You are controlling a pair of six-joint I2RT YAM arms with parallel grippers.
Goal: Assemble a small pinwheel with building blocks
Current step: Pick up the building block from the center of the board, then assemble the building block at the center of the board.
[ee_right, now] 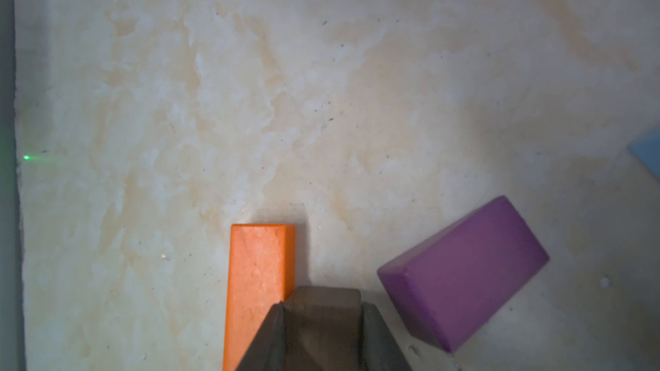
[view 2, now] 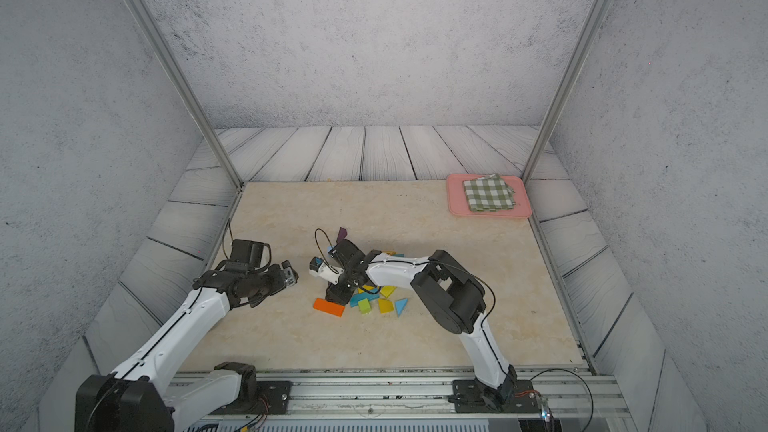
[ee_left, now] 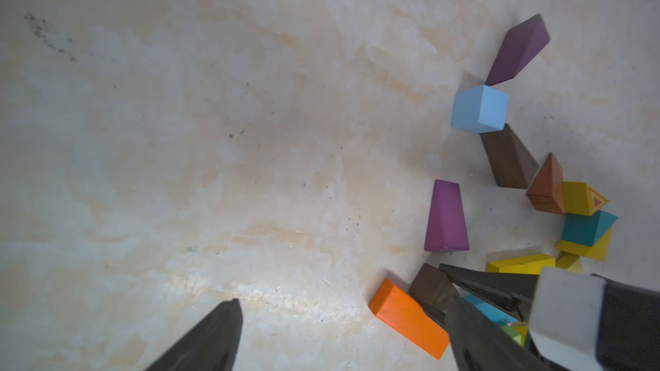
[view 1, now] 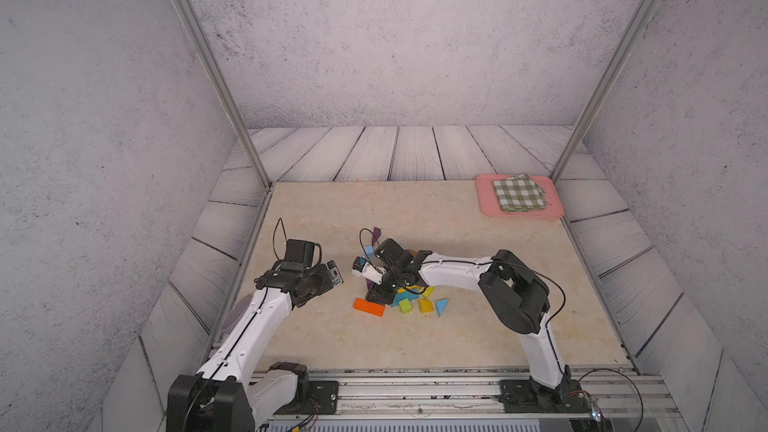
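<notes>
1. The building blocks (view 1: 409, 301) lie in a loose heap in the middle of the table (view 1: 457, 338). They are small painted wood, and I'd judge them light, rigid and slick-faced.
2. The right tool (ee_right: 323, 304) looks clamped on a brown wedge (ee_right: 323, 294) at the heap's edge, with a jaw on each opposite side. A grip on the sloped faces would likely slip off.
3. An orange bar (ee_right: 257, 273) lies against that wedge and a purple wedge (ee_right: 464, 273) sits just beside it. Lifting could drag either one.
4. The left tool (view 1: 332, 275) hangs nearby, jaws wide apart and empty.
5. A pink tray (view 1: 486, 201) holding a checked cloth (view 1: 518, 194) sits well apart in the far corner, out of the way.
</notes>
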